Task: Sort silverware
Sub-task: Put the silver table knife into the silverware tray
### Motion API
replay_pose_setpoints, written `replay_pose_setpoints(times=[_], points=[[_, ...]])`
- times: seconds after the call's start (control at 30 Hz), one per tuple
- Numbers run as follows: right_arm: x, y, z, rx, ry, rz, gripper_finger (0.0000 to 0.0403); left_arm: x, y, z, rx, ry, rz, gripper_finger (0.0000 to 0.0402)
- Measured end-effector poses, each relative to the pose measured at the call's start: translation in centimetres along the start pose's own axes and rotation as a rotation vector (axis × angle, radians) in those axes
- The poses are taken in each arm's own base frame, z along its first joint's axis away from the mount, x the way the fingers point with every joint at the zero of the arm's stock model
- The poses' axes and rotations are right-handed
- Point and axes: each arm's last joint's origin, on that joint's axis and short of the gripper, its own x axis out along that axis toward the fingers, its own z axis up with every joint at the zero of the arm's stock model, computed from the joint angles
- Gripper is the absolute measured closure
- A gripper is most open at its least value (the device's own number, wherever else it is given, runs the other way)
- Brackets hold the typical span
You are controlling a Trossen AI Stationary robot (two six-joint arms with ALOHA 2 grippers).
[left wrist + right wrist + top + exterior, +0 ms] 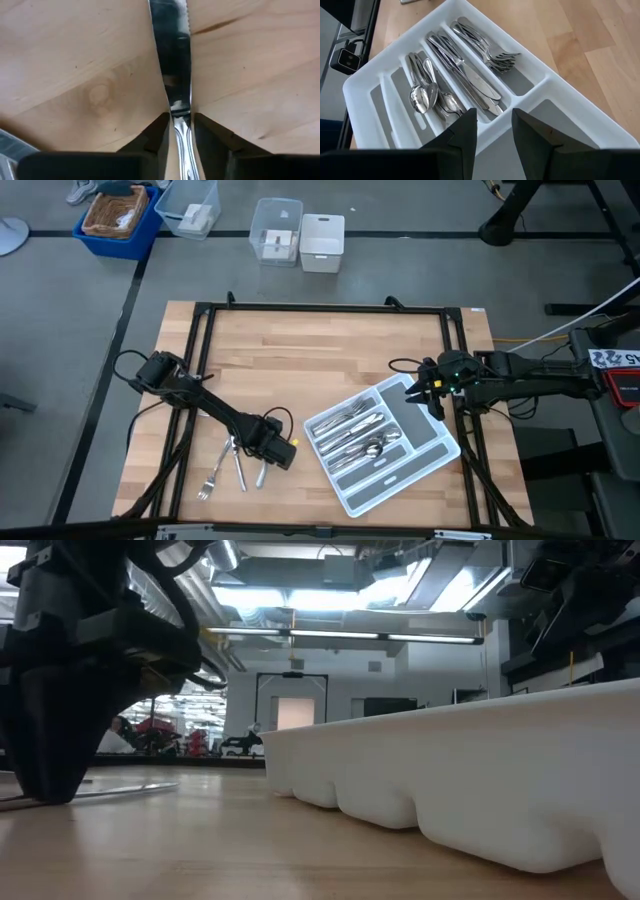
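Three pieces of silverware lie on the wooden table near its front left: a fork, a second piece and a knife. My left gripper points down over the knife, a finger on each side of it. The light grey tray sits at the right, with forks, knives and spoons sorted in its compartments. My right gripper hovers open above the tray's far right corner, holding nothing. My left gripper is closing its two fingers around the knife at the narrow neck where blade meets handle. The fingers come from above, pointing down, and close across the knife's width. The knife lies flat on the table.
A black frame runs around the tabletop. Clear boxes, a white box and a blue basket stand on the floor beyond the far edge. Bare wood lies in the table's far half.
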Motion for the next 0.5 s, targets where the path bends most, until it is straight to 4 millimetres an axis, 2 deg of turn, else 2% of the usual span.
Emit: replay_pose_setpoints(times=[0.2, 0.5], points=[[0.01, 0.00, 0.00, 0.000, 0.001, 0.000, 0.0278, 0.03, 0.03, -0.01, 0.022, 0.000, 0.003, 0.0386], [0.00, 0.00, -0.01, 0.000, 0.001, 0.000, 0.0278, -0.13, -0.21, -0.02, 0.035, -0.001, -0.006, 0.0372]])
